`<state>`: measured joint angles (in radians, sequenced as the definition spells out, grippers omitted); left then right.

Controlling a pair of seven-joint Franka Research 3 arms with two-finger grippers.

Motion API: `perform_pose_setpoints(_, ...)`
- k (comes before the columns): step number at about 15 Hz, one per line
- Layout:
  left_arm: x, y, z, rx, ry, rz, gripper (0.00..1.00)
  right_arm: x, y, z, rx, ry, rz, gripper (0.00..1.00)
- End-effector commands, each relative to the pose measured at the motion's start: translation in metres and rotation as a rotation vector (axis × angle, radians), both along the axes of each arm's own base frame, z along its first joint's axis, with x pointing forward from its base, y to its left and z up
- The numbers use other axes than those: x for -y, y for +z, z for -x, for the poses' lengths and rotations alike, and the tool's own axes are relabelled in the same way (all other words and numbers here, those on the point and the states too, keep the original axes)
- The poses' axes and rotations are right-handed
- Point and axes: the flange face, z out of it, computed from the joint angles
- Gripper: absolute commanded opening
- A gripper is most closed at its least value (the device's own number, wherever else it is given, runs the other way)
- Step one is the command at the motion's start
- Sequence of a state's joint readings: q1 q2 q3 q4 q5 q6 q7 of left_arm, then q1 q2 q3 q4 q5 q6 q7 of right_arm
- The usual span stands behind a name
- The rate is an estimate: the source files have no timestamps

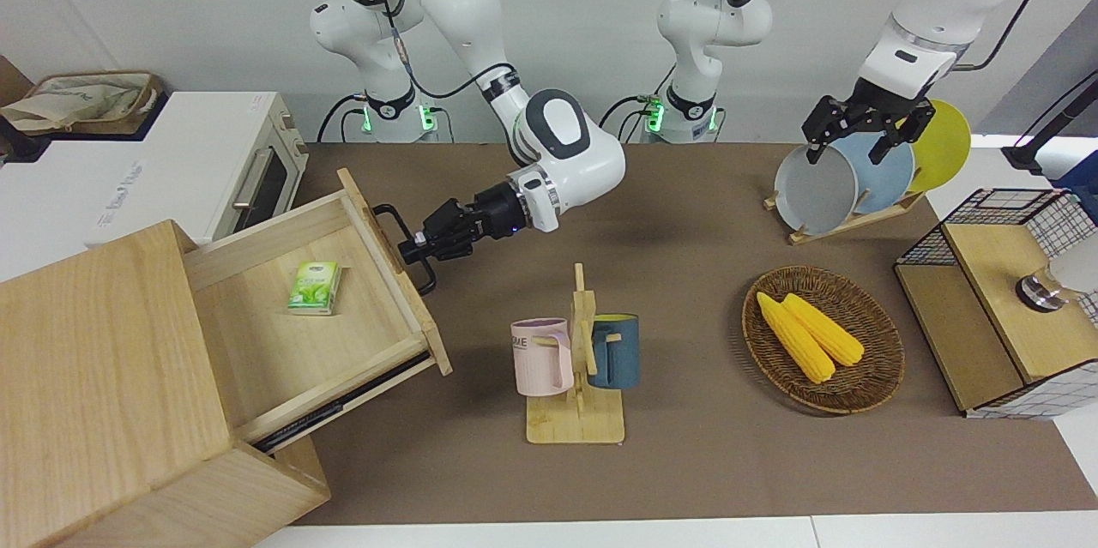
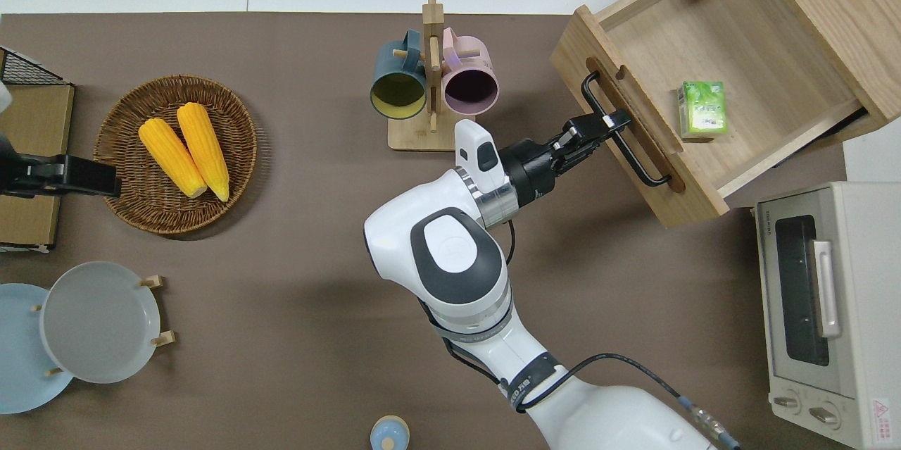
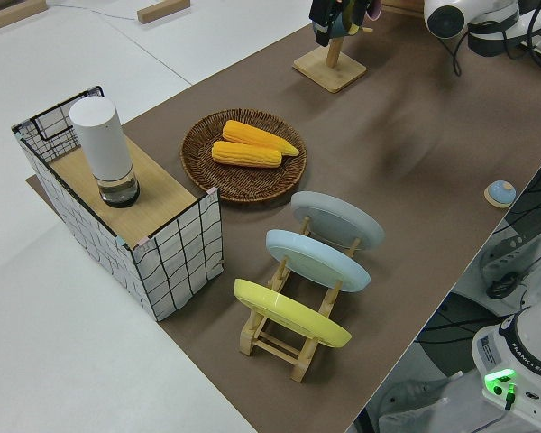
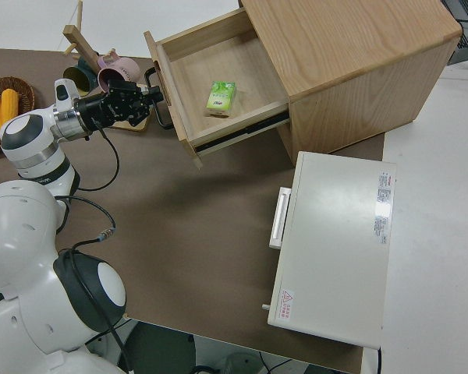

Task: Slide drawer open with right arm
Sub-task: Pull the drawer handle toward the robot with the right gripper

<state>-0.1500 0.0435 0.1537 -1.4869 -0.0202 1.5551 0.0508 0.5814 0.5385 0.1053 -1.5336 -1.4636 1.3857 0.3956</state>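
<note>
Drawer [image 1: 300, 308] is pulled well out of the big wooden box [image 1: 103, 376] at the right arm's end of the table [image 1: 686, 462]; inside lies a small green packet [image 1: 315, 287] on the drawer floor, alone. Black bar handle [image 2: 619, 133] on the drawer front points toward the table's middle. Right gripper [image 2: 611, 122] is at that handle, fingers clamped on the bar near its midpoint, wrist roughly level. Right arm [image 2: 450, 260] stretches across the brown mat from the robots' side. Blue light visible on its wrist in the front view.

White toaster oven [image 2: 823, 309] sits nearer to the robots than the box, door closed. Wooden mug stand [image 1: 579, 359] near table centre holds a pink mug [image 1: 542, 357] and a dark blue mug [image 1: 614, 351], one on each side. Wicker basket [image 1: 866, 394] with two corn cobs [image 1: 811, 335] lies toward the left arm's end. Plate rack [image 3: 288, 338] holds grey, blue and yellow plates on edge. Wire-mesh rack [image 3: 117, 225] carries a white cylinder [image 3: 104, 149] on its wooden top.

Left arm is parked; left gripper [image 1: 858, 136] fingers open.
</note>
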Motion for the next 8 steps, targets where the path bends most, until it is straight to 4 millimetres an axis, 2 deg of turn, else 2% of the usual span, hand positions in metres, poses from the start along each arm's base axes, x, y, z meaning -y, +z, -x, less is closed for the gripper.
perform_pose_setpoints(1,0.000,0.002,-0.004,0.008,-0.008,-0.016,1.00,-0.018,0.033,0.010,0.008,-0.014,0.017,0.000)
perform_pose_setpoints(8,0.000,0.002,-0.004,0.008,-0.008,-0.016,1.00,-0.032,0.039,0.021,0.003,-0.022,0.029,0.000)
